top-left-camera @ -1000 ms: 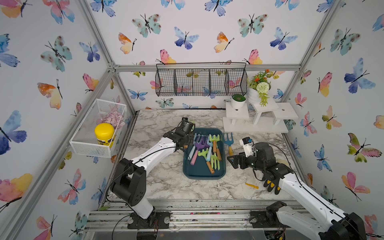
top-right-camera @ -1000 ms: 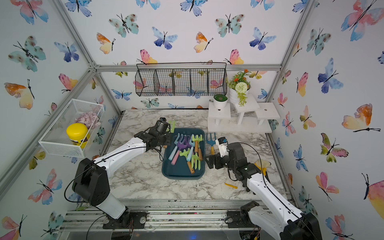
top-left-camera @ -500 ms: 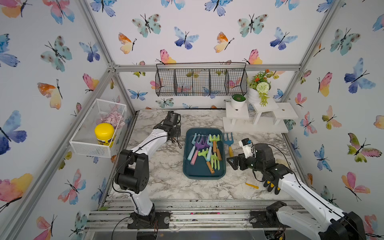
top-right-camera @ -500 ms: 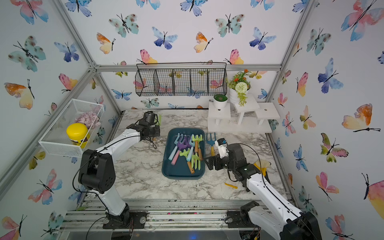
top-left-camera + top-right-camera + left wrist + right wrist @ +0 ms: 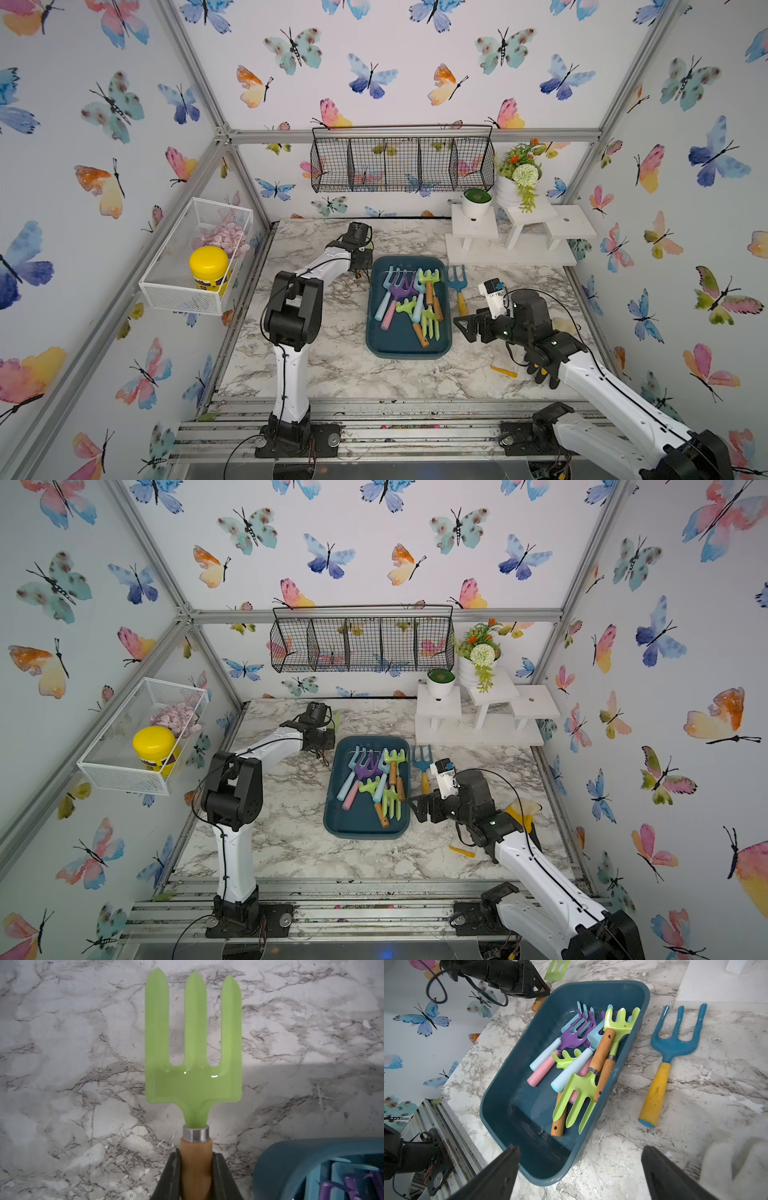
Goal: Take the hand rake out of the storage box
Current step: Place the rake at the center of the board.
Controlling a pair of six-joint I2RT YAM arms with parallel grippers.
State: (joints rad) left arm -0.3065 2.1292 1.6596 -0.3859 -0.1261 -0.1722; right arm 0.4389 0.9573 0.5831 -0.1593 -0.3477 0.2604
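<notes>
The storage box (image 5: 409,347), a dark teal tray, lies mid-table in both top views (image 5: 365,829) and holds several coloured hand rakes (image 5: 577,1093). My left gripper (image 5: 196,1159) is shut on the wooden handle of a green three-tined hand rake (image 5: 193,1053). That rake is outside the box, over the marble by its far left corner (image 5: 291,1157). In a top view the left gripper (image 5: 360,262) covers most of this rake. My right gripper (image 5: 581,1147) stands open and empty at the box's near right corner, low over the marble (image 5: 465,326).
A blue fork with a yellow handle (image 5: 457,286) lies right of the box. A white stepped stand (image 5: 511,245) with pots is at the back right. A black wire rack (image 5: 401,164) hangs behind. A white mesh basket (image 5: 195,257) hangs on the left wall. A small orange piece (image 5: 503,371) lies near the right arm.
The left arm has folded back, its elbow rising, and its gripper has carried the green rake from the box's left edge to the marble beside the far left corner. The right arm is still.
</notes>
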